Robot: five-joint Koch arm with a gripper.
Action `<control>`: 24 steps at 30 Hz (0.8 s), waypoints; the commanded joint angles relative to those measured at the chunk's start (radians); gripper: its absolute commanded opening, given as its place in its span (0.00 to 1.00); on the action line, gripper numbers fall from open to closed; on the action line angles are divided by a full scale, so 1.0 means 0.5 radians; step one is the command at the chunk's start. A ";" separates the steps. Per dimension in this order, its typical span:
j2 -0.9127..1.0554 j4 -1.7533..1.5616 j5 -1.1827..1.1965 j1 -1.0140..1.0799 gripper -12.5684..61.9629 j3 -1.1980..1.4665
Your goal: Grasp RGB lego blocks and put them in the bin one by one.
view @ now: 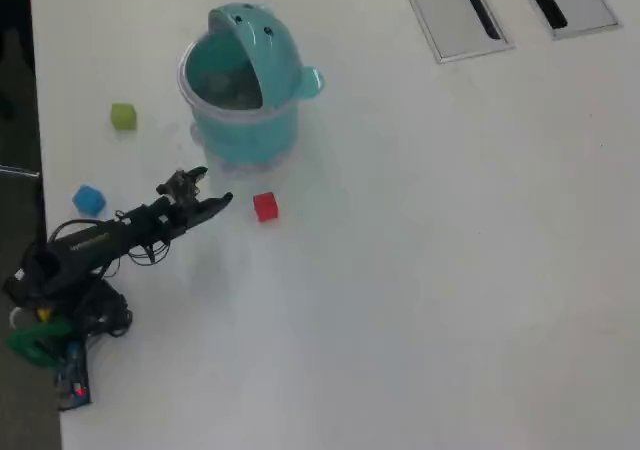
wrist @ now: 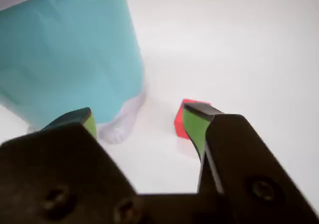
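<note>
Red block sits on the bench near the bin, just beyond the gripper's released, empty jaws.

Teal bin: upright, lid open, upper left overhead | red cube: just below bin | green cube: left of bin | blue cube: far left

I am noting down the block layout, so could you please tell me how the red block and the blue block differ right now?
The red block lies just ahead of the open tool, right of it in the overhead view; the blue block lies left of the arm, away from the tool. The red block sits near the bin; the blue one is farther off. The wrist view shows only the red block. Both are small cubes resting on the white table, outside the bin.
</note>
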 commanded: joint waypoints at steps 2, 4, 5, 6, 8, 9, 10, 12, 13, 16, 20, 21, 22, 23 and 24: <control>-0.080 -0.018 -0.086 0.006 0.59 -0.258; -0.147 -0.018 -0.086 0.015 0.59 -0.310; -0.181 -0.018 -0.086 0.028 0.59 -0.337; -0.218 -0.018 -0.086 0.037 0.59 -0.368; -0.307 -0.018 -0.089 0.058 0.59 -0.423; -0.334 -0.018 -0.089 0.061 0.59 -0.436; -0.377 -0.018 -0.089 0.071 0.59 -0.457; -0.433 -0.018 -0.092 0.086 0.59 -0.491; -0.460 -0.018 -0.092 0.092 0.59 -0.512; -0.598 -0.015 -0.117 0.144 0.59 -0.601; -0.792 -0.015 -0.120 0.178 0.60 -0.687; -0.825 -0.015 -0.120 0.190 0.60 -0.709; -0.856 -0.012 -0.120 0.199 0.60 -0.730; -0.887 -0.006 -0.120 0.202 0.60 -0.752; -0.930 -0.006 -0.120 0.209 0.61 -0.764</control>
